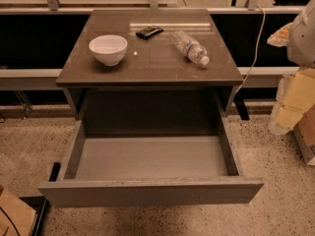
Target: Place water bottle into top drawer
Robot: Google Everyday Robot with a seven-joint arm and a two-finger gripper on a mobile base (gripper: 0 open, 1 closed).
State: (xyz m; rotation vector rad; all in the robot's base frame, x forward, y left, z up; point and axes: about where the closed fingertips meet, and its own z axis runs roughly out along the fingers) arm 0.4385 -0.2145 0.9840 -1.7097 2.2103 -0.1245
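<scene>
The water bottle (191, 47), clear and crinkled with a white cap, lies on its side on the right part of the cabinet top (147, 65), cap pointing to the front right. The top drawer (147, 193) is pulled fully out below it, and its pale grey inside holds nothing. My gripper (295, 100) is at the right edge of the view, beside the cabinet, well right of and higher than the bottle, and touches nothing.
A white bowl (108, 48) stands on the left of the cabinet top. A small black flat object (149, 32) lies at the back middle. A white cable (253, 53) hangs to the right of the cabinet. A cardboard corner (12, 215) is at the bottom left.
</scene>
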